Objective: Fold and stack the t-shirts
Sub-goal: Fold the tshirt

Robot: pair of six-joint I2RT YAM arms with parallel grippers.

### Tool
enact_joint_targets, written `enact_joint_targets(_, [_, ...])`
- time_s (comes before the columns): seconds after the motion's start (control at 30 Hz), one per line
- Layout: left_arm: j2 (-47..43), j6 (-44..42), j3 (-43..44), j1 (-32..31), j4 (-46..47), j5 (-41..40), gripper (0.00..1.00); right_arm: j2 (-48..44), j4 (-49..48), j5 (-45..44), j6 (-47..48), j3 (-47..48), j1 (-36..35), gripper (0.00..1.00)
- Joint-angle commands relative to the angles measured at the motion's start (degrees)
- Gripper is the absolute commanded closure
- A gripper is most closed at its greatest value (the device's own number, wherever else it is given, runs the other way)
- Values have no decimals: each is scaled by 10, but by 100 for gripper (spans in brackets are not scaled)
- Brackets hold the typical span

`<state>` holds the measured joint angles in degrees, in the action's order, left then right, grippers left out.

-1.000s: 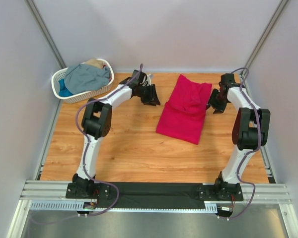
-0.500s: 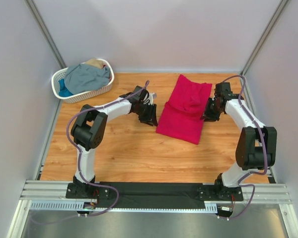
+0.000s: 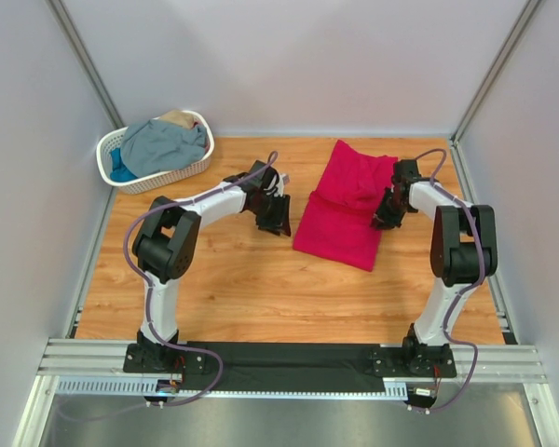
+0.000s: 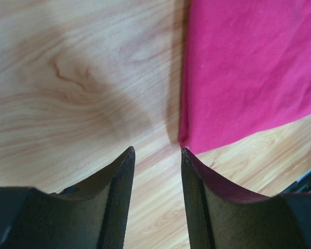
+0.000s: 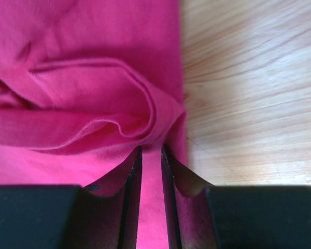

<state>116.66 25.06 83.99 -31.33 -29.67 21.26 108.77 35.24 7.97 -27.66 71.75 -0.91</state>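
On the far right of the worktop point(image 3: 233, 270), we found the pink shirt point(image 3: 347, 207). The left gripper point(image 4: 156, 150) stood spread beside its left edge. The right gripper point(image 5: 151, 148), nearly pressed together over the opposite edge, had no confirmed hold; we judged a shallow pinch could slip.

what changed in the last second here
The left gripper came nearward over the table to the near-left corner of the crimson t-shirt, with its jaws open. The right gripper moved in onto the shirt's right edge and closed on a fold of cloth. The shirt and the basket stayed put.
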Motion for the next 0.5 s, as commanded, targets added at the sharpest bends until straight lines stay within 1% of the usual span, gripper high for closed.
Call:
enact_joint_targets(0.0, [-42, 17, -31, 1, 16, 4, 51, 0, -40, -44, -41, 9, 4, 77])
enact_joint_targets(0.07, [-45, 15, -40, 1, 28, 15, 50, -14, -36, -58, -58, -2, 3, 77])
enact_joint_targets(0.1, [-45, 14, -41, 0, 30, 18, 50, -21, -35, -59, -63, -6, 20, 76])
enact_joint_targets(0.17, [-41, 11, -47, 0, 44, 34, 50, -30, -27, -56, -69, -8, 22, 76])
enact_joint_targets(0.27, [-29, 11, -63, -3, 80, 78, 49, -50, -4, -48, -66, 1, 21, 73])
enact_joint_targets(0.3, [-23, 10, -65, -4, 87, 88, 48, -61, 3, -44, -64, 3, 22, 73])
enact_joint_targets(0.37, [-17, 10, -72, -8, 105, 113, 47, -80, 22, -29, -55, 0, 21, 69])
enact_joint_targets(0.47, [-4, 9, -78, -9, 118, 117, 46, -128, 38, -2, -43, -26, 21, 64])
